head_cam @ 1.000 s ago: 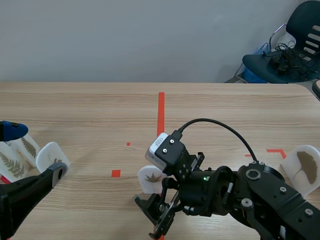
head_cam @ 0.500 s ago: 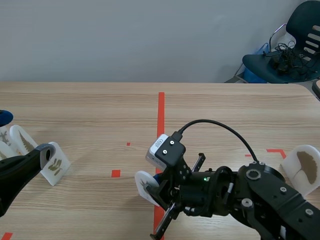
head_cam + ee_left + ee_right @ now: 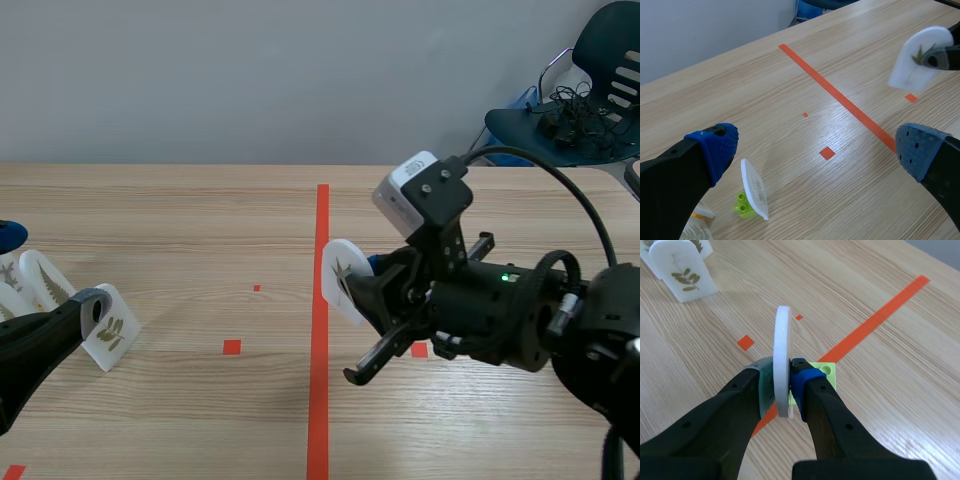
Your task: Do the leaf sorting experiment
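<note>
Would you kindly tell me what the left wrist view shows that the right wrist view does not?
Only the left wrist view: the open left gripper, the green block under a standing card, and the leaf on the held card. Only the right wrist view: both fingers of the right gripper clamping that card edge-on, and a sprig card face-on. Both: the held card, the tape line and the table.
</note>
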You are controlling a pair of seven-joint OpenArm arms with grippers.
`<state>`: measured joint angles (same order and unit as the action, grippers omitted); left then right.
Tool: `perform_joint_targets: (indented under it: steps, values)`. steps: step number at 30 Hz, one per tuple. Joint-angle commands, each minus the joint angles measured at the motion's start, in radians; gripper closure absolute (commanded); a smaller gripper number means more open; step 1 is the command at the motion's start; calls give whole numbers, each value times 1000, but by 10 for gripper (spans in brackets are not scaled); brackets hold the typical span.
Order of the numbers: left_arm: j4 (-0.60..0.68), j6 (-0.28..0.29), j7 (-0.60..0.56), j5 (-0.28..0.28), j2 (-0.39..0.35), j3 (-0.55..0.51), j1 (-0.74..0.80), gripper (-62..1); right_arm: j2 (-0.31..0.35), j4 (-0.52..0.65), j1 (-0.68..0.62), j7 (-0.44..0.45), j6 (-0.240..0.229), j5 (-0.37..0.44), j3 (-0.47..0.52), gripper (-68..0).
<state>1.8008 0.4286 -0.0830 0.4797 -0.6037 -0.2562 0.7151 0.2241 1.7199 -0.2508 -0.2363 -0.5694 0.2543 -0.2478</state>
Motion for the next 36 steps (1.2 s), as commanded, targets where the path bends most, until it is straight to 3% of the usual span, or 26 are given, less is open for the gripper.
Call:
perform_joint_targets:
  steps: [1, 6, 12, 16, 18, 27, 36]
  values:
    - [23, 5, -17, 8, 2, -10, -1, -623, 3, 27, -45, 5, 0, 13, 29, -46]
    - [23, 6, -17, 8, 2, -10, -1, -623, -13, 129, -173, 6, 5, 13, 174, -46]
    - [23, 6, -18, 8, 2, -10, -1, -623, -51, 144, -218, 5, 15, 44, 342, -46]
    - [23, 9, -18, 8, 2, -10, -1, -623, -53, 121, -199, 6, 113, 45, 394, -46]
    - [23, 9, -18, 8, 2, -10, -1, -623, -52, 85, -178, 5, 134, 44, 410, -46]
    - [23, 9, -18, 8, 2, -10, -1, -623, -50, -171, -47, 14, 136, 44, 421, -46]
    - [23, 9, -17, 7, 2, -10, -1, -623, -39, -385, 52, 71, 139, 38, 510, -46]
